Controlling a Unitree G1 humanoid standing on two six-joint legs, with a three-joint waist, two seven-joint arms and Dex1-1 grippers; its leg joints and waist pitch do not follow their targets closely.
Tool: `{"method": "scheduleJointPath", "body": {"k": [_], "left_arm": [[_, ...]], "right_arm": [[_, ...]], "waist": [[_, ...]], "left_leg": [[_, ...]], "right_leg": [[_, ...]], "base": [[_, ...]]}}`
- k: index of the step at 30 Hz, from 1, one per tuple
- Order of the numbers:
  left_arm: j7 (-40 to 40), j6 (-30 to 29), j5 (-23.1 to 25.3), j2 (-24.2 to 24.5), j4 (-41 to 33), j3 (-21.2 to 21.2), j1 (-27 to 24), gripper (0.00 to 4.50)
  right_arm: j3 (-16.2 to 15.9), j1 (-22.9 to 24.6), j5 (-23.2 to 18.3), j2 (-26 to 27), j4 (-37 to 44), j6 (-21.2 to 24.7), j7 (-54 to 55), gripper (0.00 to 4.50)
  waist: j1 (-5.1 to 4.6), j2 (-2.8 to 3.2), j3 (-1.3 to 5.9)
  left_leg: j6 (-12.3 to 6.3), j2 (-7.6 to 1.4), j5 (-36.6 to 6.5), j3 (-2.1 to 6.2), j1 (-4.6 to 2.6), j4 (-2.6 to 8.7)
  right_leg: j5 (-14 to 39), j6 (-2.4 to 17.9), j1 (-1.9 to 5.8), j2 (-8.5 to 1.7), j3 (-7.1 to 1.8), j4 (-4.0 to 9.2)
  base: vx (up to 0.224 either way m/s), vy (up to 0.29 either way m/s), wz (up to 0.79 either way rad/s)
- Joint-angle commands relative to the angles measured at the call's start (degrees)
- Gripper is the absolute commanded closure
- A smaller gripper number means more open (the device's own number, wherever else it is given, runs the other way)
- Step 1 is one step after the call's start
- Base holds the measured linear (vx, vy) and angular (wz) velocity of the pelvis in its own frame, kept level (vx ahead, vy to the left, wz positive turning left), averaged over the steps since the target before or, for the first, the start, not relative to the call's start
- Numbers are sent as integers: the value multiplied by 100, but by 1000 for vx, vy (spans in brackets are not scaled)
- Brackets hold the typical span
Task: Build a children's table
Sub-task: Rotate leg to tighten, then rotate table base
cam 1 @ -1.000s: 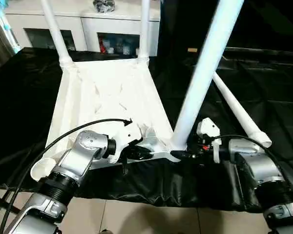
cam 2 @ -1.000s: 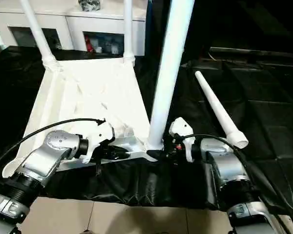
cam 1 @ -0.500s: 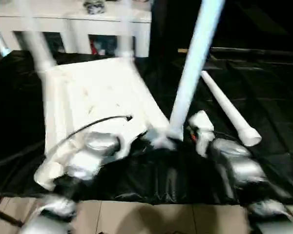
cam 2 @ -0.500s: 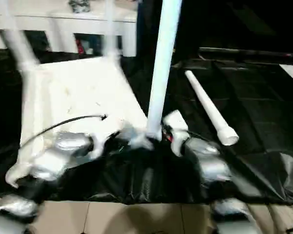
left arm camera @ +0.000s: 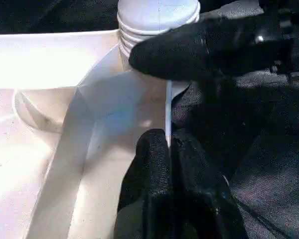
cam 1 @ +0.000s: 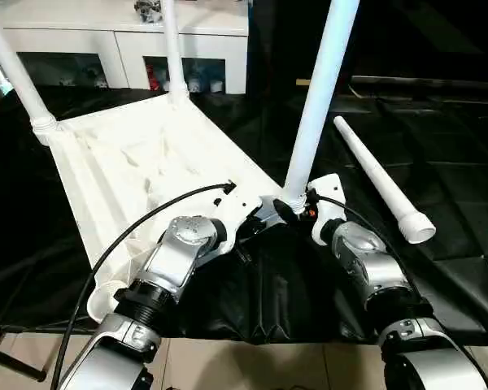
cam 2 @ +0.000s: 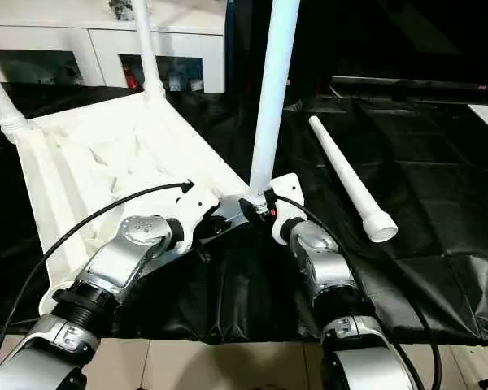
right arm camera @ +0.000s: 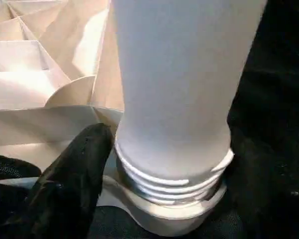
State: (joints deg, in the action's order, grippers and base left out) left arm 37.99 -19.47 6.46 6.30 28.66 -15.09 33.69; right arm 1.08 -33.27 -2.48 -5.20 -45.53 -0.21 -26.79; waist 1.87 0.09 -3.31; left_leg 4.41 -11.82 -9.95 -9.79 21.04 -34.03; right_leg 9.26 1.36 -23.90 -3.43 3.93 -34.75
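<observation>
The children's table lies upside down on black cloth, its white ribbed tabletop (cam 1: pixel 138 162) facing up. Two legs (cam 1: pixel 172 49) (cam 1: pixel 12 73) stand in the far corner sockets. A third leg (cam 1: pixel 317 97) stands upright in the near right socket, threaded collar at its foot (right arm camera: pixel 174 179). My right gripper (cam 1: pixel 297 207) is at that foot, beside the collar. My left gripper (cam 1: pixel 256 227) is shut on the tabletop's thin rim (left arm camera: pixel 168 107) just beside that socket. A fourth leg (cam 1: pixel 378 175) lies loose on the cloth to the right.
A white cabinet with glass doors (cam 1: pixel 122 49) stands behind the work surface. The black cloth (cam 1: pixel 447 130) hangs over the front edge, with tiled floor (cam 1: pixel 244 370) below. A black cable (cam 1: pixel 138 231) arcs over my left forearm.
The tabletop has swung round on the cloth, its far left corner now nearer me. My right forearm reaches the leg from the front right instead of from the side. The view has shifted too.
</observation>
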Motion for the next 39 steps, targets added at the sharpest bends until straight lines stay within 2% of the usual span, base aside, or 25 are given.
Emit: {"method": "scheduleJointPath", "body": {"k": [1, 2, 4, 8, 9, 10, 11, 13, 15, 18, 21, 23, 24, 26, 27, 28, 29, 30, 31, 32, 34, 35, 36, 37, 39], "left_arm": [[15, 374, -117, -254, -93, -130, 242, 450], [-22, 400, -98, -248, -3, -96, 276, 450], [-39, 413, -97, -250, 54, -66, 299, 450], [-189, 499, -39, -235, 214, -10, 358, 450], [-264, 463, -55, -237, 343, 55, 424, 422], [-260, 453, -66, -240, 345, 65, 427, 422], [-236, 402, -127, -251, 346, 116, 438, 422], [-292, 416, -178, -252, 286, 190, 429, 422], [-522, 562, -153, -223, 247, 290, 427, 382], [-802, 699, -110, -141, 128, 438, 430, 379], [-1093, 550, -68, 106, -381, 719, 350, 379], [-1266, 245, 13, 357, -898, 959, 244, 379], [-1299, 146, 44, 425, -1046, 1024, 209, 379], [-1381, -214, 147, 669, -1532, 1245, 82, 379], [-1396, -451, 252, 858, -1805, 1358, -10, 379], [-1399, -688, 358, 1091, -2084, 1456, -137, 379], [-1353, -964, 479, 1397, -2407, 1543, -320, 379], [-1353, -964, 479, 1397, -2407, 1543, -320, 379], [-1320, -1145, 546, 1567, -2567, 1593, -442, 379], [-1276, -1334, 623, 1723, -2706, 1640, -564, 407], [-1203, -1591, 728, 1924, -2914, 1683, -757, 407], [-1212, -1879, 851, 2065, -3101, 1777, -926, 407], [-1235, -2254, 992, 2246, -3324, 1860, -1136, 436], [-1238, -2317, 1015, 2284, -3352, 1865, -1172, 436], [-1295, -2395, 1123, 2421, -3348, 1856, -1348, 449]], "right_arm": [[-345, 191, 24, 66, 128, 84, -376, 58], [-287, 318, -71, -101, 388, 113, -609, 58], [-252, 394, -130, -209, 538, 128, -772, 58], [-112, 553, -316, -541, 886, 228, -1167, 58], [16, 619, -465, -741, 1060, 284, -1334, 57], [31, 626, -479, -759, 1074, 288, -1344, 57], [105, 660, -550, -850, 1142, 308, -1392, 57], [197, 749, -627, -1013, 1268, 320, -1471, 57], [262, 855, -713, -1135, 1418, 405, -1578, 56], [231, 989, -785, -1205, 1624, 512, -1753, 56], [24, 1186, -840, -1211, 1936, 720, -2070, 56], [-170, 1241, -799, -1135, 2023, 785, -2165, 56], [-220, 1242, -775, -1110, 2023, 778, -2162, 56], [-366, 1220, -713, -1020, 2006, 755, -2118, 56], [-428, 1184, -659, -955, 1978, 730, -2046, 56], [-476, 1154, -608, -882, 1980, 755, -1982, 56], [-526, 1126, -571, -802, 2009, 837, -1923, 56], [-526, 1126, -571, -802, 2009, 837, -1923, 56], [-561, 1109, -554, -765, 2028, 927, -1892, 56], [-599, 1078, -498, -735, 2003, 976, -1823, 56], [-629, 1011, -413, -695, 1907, 1054, -1671, 56], [-640, 922, -321, -648, 1765, 1116, -1474, 56], [-638, 803, -225, -592, 1570, 1156, -1201, 56], [-636, 781, -211, -581, 1533, 1154, -1148, 56], [-609, 717, -245, -537, 1434, 1169, -1070, 56]], "waist": [[5, -1, 394], [22, -16, 396], [55, -8, 391], [87, -28, 393], [93, -27, 392], [110, -38, 387], [123, -99, 396], [114, -92, 392], [121, -111, 406], [129, -104, 411], [115, -132, 394], [92, -128, 391], [88, -167, 379], [61, -134, 372], [45, -163, 370], [33, -128, 353], [9, -127, 360], [1, -122, 352], [8, -112, 350], [9, -94, 344], [22, -91, 335], [31, -61, 328], [29, -47, 327], [10, -58, 334], [28, -53, 330]], "left_leg": [[-266, -59, -1484, 6, -23, 358], [-285, -66, -1455, 4, -23, 360], [-348, -71, -1465, -17, -57, 349], [-406, -58, -1344, -12, -9, 349], [-406, -58, -1364, -15, -21, 345], [-428, -52, -1386, -16, -24, 338], [-457, -53, -1296, -7, 6, 342], [-468, -59, -1269, -15, -2, 336], [-514, -55, -1120, -18, 20, 323], [-571, -64, -1033, -15, 39, 319], [-582, -78, -1109, -10, 35, 327], [-527, -91, -1132, -6, 22, 330], [-510, -95, -1148, 4, 27, 339], [-424, -112, -1225, 10, 11, 347], [-401, -126, -1216, 14, 18, 358], [-366, -126, -1269, 23, 8, 371], [-323, -120, -1308, 28, 8, 375], [-294, -123, -1339, 30, 6, 382], [-263, -122, -1398, 21, -35, 373], [-224, -129, -1404, 30, -30, 390], [-180, -141, -1444, 33, -48, 408], [-157, -135, -1486, 30, -57, 413], [-98, -142, -1502, 33, -59, 425], [-66, -135, -1479, 38, -38, 432], [-48, -123, -1613, 24, -77, 411]], "right_leg": [[1971, 981, 332, -369, -219, 539], [1957, 940, 343, -360, -223, 544], [1872, 974, 310, -345, -237, 553], [1917, 928, 353, -359, -223, 547], [1973, 909, 340, -359, -223, 554], [2101, 840, 344, -359, -218, 571], [2178, 786, 365, -378, -212, 554], [2201, 781, 342, -373, -210, 569], [1994, 805, 350, -363, -214, 548], [1759, 883, 361, -361, -204, 526], [1996, 818, 352, -375, -190, 533], [2085, 798, 337, -371, -191, 529], [2185, 785, 330, -381, -183, 526], [2271, 796, 301, -386, -190, 528], [2234, 810, 301, -383, -193, 512], [2292, 805, 282, -383, -196, 513], [2292, 802, 281, -376, -201, 504], [2293, 804, 276, -373, -206, 498], [2304, 806, 250, -364, -217, 510], [2238, 832, 252, -361, -225, 496], [2113, 895, 236, -357, -234, 486], [2118, 900, 228, -348, -235, 494], [1999, 957, 231, -353, -243, 484], [1872, 1003, 258, -352, -245, 461], [1900, 1006, 225, -357, -256, 485]], "base": [[0, 0, 0], [0, 0, 0], [0, 0, 0], [0, 0, 0], [0, 0, 0], [0, 0, 0], [0, 0, 0], [0, 0, 0], [0, 0, 0], [0, 0, 0], [0, 0, 0], [0, 0, 0], [0, 0, 0], [0, 0, 0], [0, 0, 0], [0, 0, 0], [0, 0, 0], [0, 0, 0], [0, 0, 0], [0, 0, 0], [0, 0, 0], [0, 0, 0], [0, 0, 0], [0, 0, 0], [0, 0, 0]]}}
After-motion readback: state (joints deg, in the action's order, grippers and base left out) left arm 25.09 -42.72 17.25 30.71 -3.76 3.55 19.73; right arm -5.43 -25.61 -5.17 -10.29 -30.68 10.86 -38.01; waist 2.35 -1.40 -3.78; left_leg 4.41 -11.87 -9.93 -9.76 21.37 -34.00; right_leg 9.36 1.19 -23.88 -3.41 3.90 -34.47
